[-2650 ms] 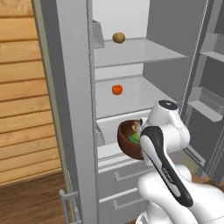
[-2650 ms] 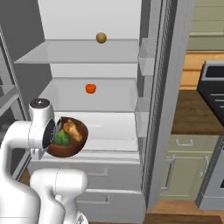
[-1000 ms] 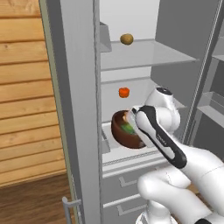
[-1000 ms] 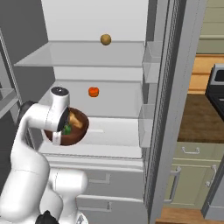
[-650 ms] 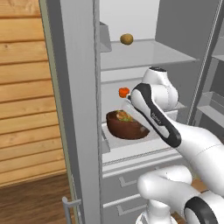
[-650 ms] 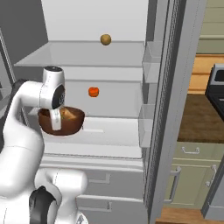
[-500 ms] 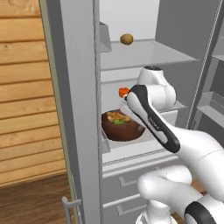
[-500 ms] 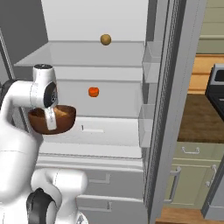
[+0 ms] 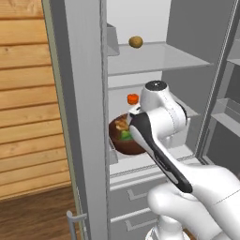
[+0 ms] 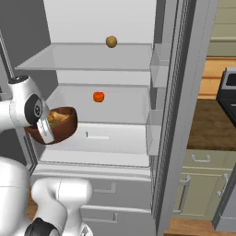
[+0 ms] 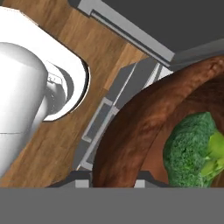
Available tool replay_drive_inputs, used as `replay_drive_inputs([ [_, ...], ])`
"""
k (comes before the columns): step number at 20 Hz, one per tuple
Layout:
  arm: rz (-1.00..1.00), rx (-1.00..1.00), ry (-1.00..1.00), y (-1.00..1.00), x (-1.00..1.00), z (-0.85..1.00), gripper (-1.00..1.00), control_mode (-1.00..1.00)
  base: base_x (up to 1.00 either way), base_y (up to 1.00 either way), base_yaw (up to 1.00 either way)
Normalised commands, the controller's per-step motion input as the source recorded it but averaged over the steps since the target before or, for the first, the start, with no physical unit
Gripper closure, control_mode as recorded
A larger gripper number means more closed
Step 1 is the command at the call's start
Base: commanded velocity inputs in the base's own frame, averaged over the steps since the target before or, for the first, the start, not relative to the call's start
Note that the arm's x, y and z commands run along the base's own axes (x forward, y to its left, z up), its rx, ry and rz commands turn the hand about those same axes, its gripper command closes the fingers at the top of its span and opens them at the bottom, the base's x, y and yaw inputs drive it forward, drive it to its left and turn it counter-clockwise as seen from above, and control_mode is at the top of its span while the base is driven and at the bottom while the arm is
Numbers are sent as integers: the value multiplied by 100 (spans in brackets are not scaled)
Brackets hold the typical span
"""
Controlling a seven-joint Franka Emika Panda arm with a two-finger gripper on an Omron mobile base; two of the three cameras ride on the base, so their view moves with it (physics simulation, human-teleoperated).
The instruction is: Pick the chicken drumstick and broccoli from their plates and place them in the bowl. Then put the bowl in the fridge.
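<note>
The dark reddish-brown bowl (image 9: 123,141) (image 10: 61,128) hangs at the left side of the open fridge (image 9: 154,58) (image 10: 99,60), just over its lower shelf. I cannot tell whether it touches the shelf. My gripper (image 9: 134,118) (image 10: 45,131) (image 11: 112,179) is shut on the bowl's near rim (image 11: 131,131). The green broccoli (image 11: 192,148) (image 9: 126,136) lies inside the bowl. The tan chicken drumstick (image 9: 121,124) (image 10: 58,117) lies beside it. My forearm covers the bowl's right half in the left base view. The plates are out of view.
A tan roundish lump (image 9: 135,42) (image 10: 111,42) sits on the upper shelf and a small orange-red thing (image 9: 132,98) (image 10: 98,97) on the middle one. Door bins (image 10: 156,133) flank the right side, drawers (image 10: 99,186) lie below. A wooden wall (image 9: 28,108) stands left; a stove (image 10: 229,92) is at the right.
The arm has swung the bowl to the left, toward the fridge's left wall, and the wrist has turned with it. The things on the shelves have not moved.
</note>
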Motion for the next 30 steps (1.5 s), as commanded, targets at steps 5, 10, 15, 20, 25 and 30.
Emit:
replay_drive_inputs([
  [5, 0, 0, -1, -23, 60, 11, 100, -100, 0, 0, 0],
  [10, 5, 0, -6, 1, 94, -1, 100, -100, 0, 0, 0],
  [15, 5, 7, -13, 3, 74, -4, 100, -100, 0, 0, 0],
  [20, 2, 18, -19, 0, 48, -22, 100, -100, 0, 0, 0],
  [25, 0, 20, -21, 0, 44, -16, 100, -100, 0, 0, 0],
  [30, 0, 19, -9, 8, 60, -10, 100, -100, 0, 0, 0],
])
